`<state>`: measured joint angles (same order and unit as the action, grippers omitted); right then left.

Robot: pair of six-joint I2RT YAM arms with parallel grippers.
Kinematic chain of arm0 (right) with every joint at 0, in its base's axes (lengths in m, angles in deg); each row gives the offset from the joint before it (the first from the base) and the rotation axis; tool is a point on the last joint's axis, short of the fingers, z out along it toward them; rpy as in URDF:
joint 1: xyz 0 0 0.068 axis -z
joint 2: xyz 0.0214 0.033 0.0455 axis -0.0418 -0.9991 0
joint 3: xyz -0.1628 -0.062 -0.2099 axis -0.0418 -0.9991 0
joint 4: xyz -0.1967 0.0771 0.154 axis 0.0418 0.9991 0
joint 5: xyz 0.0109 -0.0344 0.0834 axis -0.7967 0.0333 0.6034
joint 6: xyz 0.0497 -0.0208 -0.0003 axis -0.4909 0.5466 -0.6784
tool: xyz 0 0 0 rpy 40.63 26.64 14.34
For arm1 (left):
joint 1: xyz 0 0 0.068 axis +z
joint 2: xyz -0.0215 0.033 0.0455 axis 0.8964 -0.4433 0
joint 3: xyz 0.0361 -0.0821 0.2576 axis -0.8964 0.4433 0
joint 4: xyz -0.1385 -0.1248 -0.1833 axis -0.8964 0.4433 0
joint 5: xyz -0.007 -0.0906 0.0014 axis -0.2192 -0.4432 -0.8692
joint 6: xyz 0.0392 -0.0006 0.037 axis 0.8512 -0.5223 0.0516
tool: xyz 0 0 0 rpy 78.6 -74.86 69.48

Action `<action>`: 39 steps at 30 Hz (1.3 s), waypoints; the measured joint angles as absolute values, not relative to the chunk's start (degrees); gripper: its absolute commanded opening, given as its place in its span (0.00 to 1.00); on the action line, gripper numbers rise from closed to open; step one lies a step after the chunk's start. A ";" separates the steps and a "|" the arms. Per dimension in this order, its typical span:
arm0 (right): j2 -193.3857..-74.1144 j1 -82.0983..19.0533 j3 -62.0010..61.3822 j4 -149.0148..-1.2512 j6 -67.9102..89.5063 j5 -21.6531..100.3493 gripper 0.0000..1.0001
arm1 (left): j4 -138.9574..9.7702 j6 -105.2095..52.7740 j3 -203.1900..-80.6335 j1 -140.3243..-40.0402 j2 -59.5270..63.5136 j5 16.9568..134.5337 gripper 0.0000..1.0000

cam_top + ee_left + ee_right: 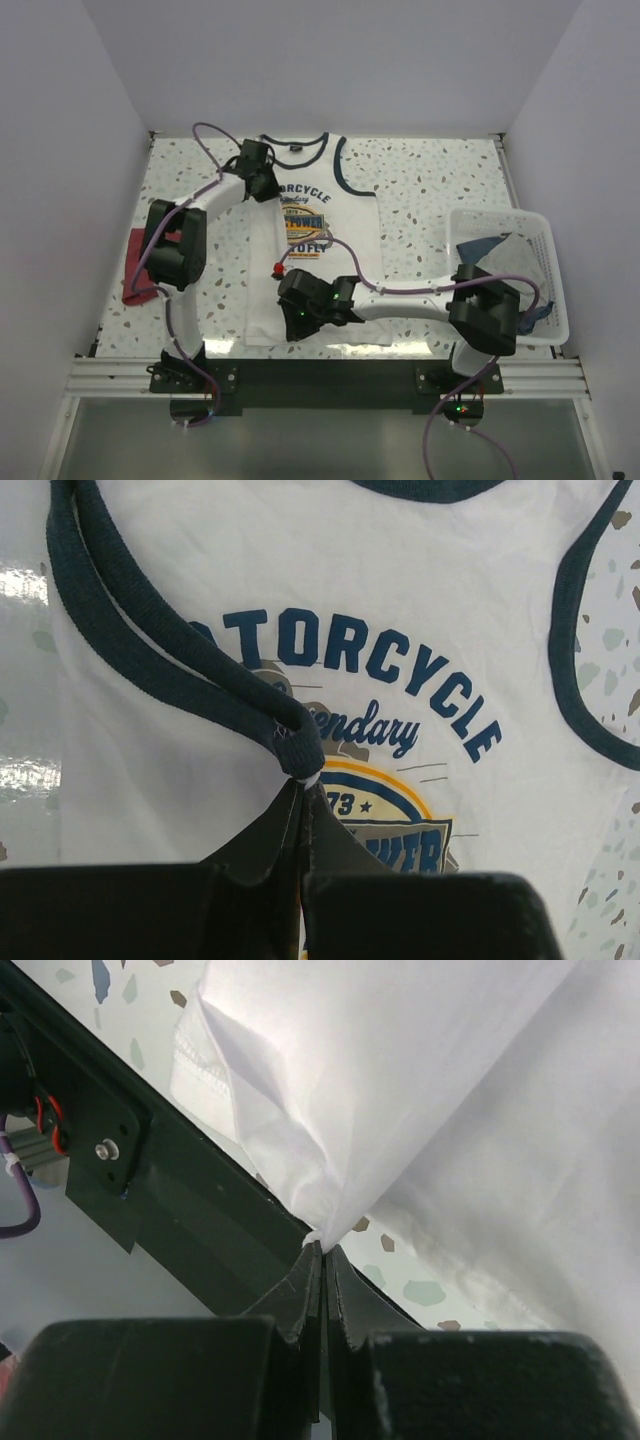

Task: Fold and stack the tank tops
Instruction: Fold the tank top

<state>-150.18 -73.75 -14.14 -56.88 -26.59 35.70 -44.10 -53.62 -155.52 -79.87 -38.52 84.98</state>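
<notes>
Two pinches: left gripper [303,780] clamps the white top's [300,560] armhole trim, right gripper [322,1248] its hem [335,1215]; only overhead shows the red top [135,268].

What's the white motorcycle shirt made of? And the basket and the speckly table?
The white tank top looks like soft, cotton-like cloth: it creases, and its navy trim shows a knit texture. The basket seems stiff white plastic, moulded in a lattice of holes. The table looks like smooth speckled stone or a printed imitation; I cannot tell which.
</notes>
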 measured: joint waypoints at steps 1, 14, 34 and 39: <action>-149.94 -73.75 -14.58 -57.14 -26.81 35.56 0.00 | -44.16 -53.64 -155.52 -80.00 -38.74 85.00 0.00; -147.87 -73.62 -19.76 -59.50 -28.67 34.10 0.00 | -44.51 -54.08 -156.59 -81.05 -40.42 85.24 0.00; -147.85 -73.62 -21.92 -61.58 -30.20 33.71 0.22 | -45.34 -53.51 -157.68 -82.23 -42.39 83.67 0.48; -145.44 -73.64 -21.95 -59.39 -30.22 31.08 0.35 | -47.11 -52.72 -157.68 -82.25 -42.23 82.20 0.57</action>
